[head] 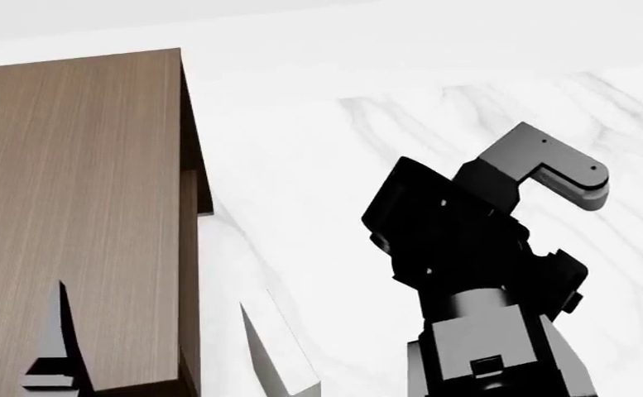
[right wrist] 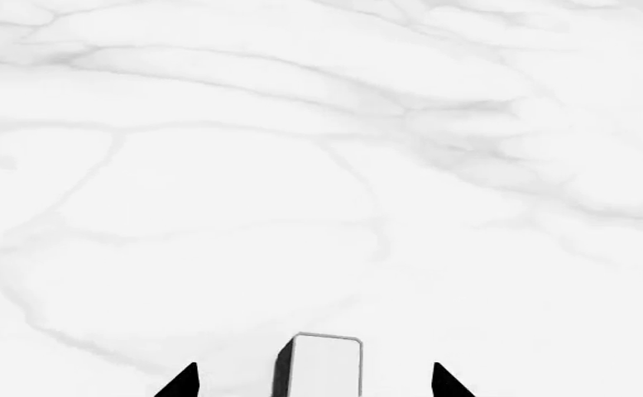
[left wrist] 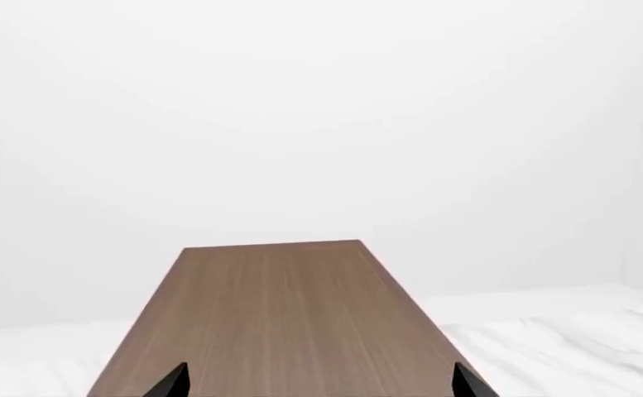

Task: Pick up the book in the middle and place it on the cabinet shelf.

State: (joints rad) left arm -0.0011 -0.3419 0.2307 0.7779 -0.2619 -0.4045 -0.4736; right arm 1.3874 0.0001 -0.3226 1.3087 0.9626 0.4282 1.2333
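Note:
The cabinet shelf (head: 79, 207) is a tall dark wood-grain box at the left of the head view. Its flat lighter-brown top (left wrist: 277, 314) fills the lower part of the left wrist view. My left gripper (left wrist: 321, 382) is open and empty over that top, and its black fingers (head: 62, 347) straddle the cabinet's near end. One end of the book (right wrist: 327, 365), with white page edges and a dark cover side, shows just beyond my right gripper (right wrist: 315, 385). That gripper is open, with gaps on both sides of the book. In the head view the book is hidden.
White marble surface (head: 333, 149) spreads right of the cabinet and fills the right wrist view (right wrist: 299, 165). My black and grey right arm (head: 465, 248) reaches over it. A plain white wall (left wrist: 321, 124) stands behind the cabinet.

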